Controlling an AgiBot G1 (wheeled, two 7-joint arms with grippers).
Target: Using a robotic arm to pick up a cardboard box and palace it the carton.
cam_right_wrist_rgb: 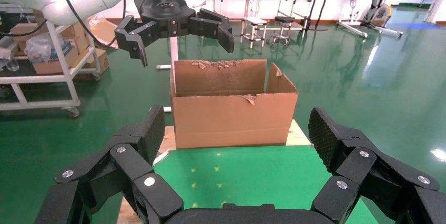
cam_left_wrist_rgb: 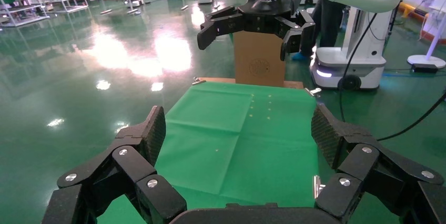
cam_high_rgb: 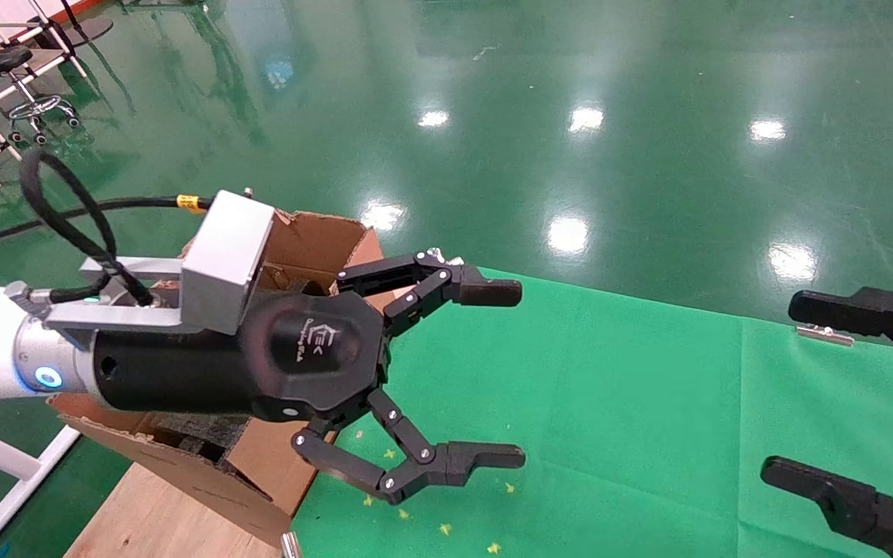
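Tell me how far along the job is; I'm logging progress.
Done: nothing confirmed; the carton's inside is hidden. In hand: nothing. The left gripper hangs open and empty by the carton, and the right gripper is open too. Left: the cardboard box stands at the green cloth's far end, not yet grasped or placed.

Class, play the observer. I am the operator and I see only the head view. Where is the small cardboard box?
Observer: The left wrist view shows the cardboard box standing upright at the far end of the table, on the robot's right. It is behind the open right gripper.
Operator: Is the carton's outer long wall damaged?
Observer: In the right wrist view, the carton has a whole wall; only its top edges are ragged.
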